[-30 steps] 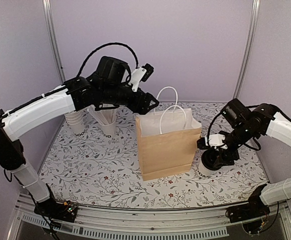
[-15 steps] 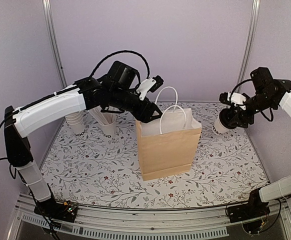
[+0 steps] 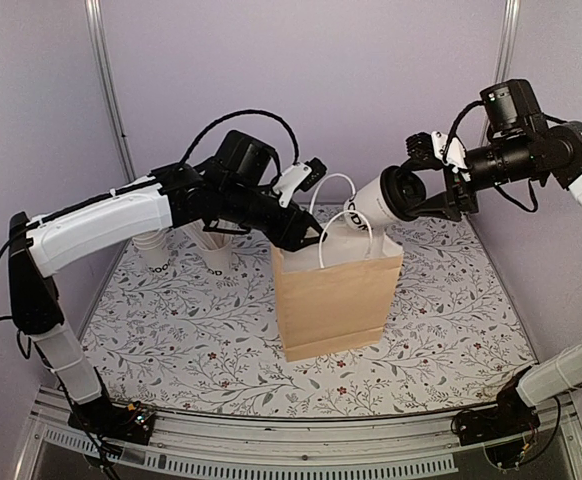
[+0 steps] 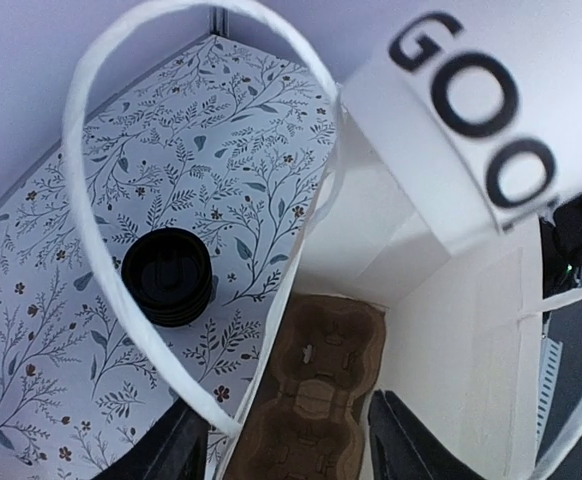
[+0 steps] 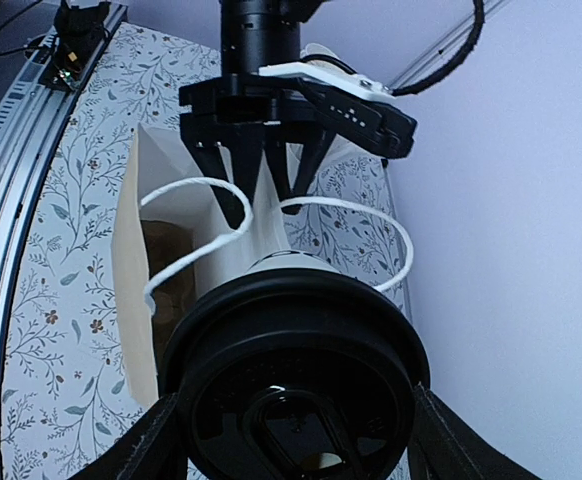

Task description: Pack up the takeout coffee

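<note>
The takeout coffee (image 3: 371,200) is a white paper cup with dark print and a black lid (image 5: 296,390). My right gripper (image 3: 421,190) is shut on it at the lid end and holds it tilted, with its base over the open top of the brown paper bag (image 3: 336,290). In the left wrist view the cup's printed base (image 4: 471,110) hangs over the bag's white inside (image 4: 451,340). A brown cup carrier (image 4: 321,390) lies at the bag's bottom. My left gripper (image 3: 306,232) is open, and its fingers straddle the bag's rear left wall and a white cord handle (image 4: 91,200).
A stack of black lids (image 4: 168,275) sits on the floral table behind the bag. Stacks of lidless white cups (image 3: 151,245) stand at the back left, under my left arm. Metal frame posts (image 3: 106,80) rise at both back corners.
My right arm has lifted the coffee from the table at the right and swung it up and left over the bag, now tilted. My left gripper dropped onto the bag's rim and its jaws narrowed.
</note>
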